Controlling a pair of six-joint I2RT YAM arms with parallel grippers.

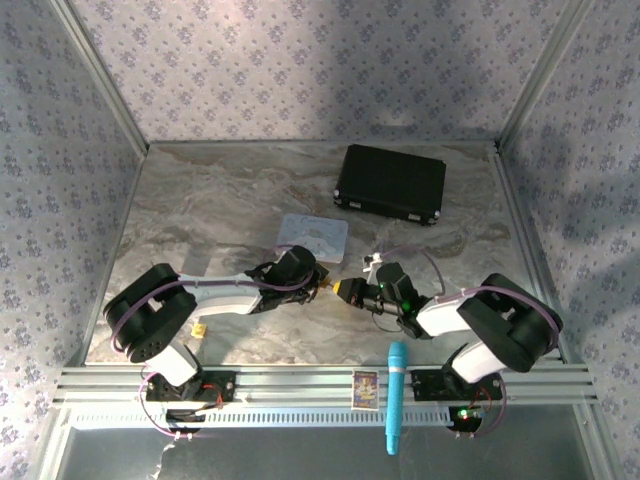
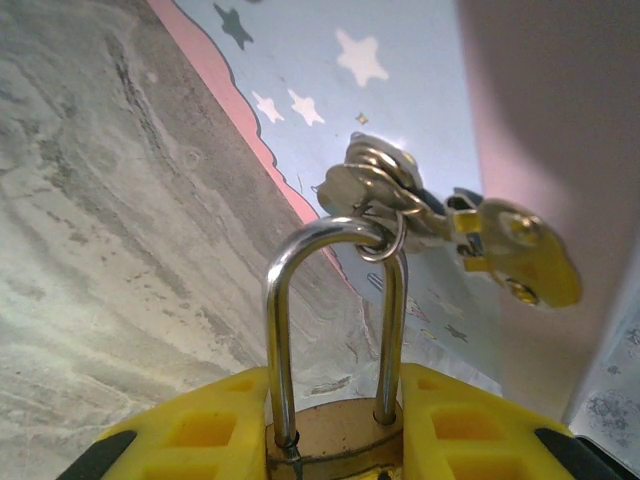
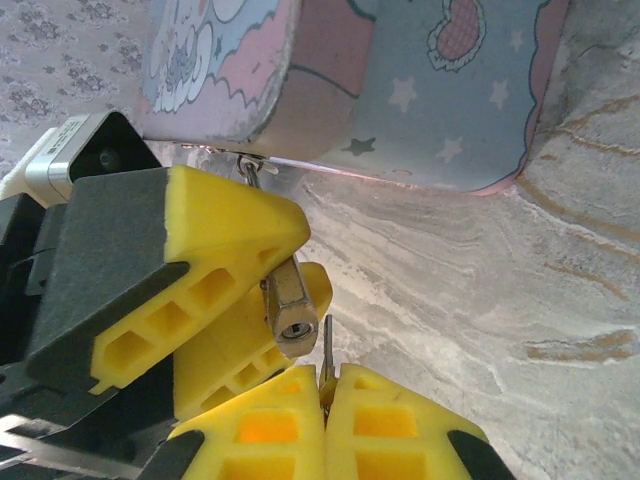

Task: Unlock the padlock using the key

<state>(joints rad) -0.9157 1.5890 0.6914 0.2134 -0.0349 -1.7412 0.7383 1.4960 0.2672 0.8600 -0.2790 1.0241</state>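
The left arm (image 1: 215,295) folds back at its elbow and reaches toward the middle, forearm lying low and nearly level. The right arm (image 1: 470,310) mirrors it from the other side, so the two wrists meet almost nose to nose. The left end effector (image 1: 322,285) has its yellow fingers (image 2: 200,430) closed on the body of the padlock (image 2: 330,445), with the shackle sticking out past the tips. In the right wrist view, the right end effector (image 3: 325,395) has its fingers pressed together on the key (image 3: 326,350), whose thin blade stands up just beside the padlock's keyhole end.
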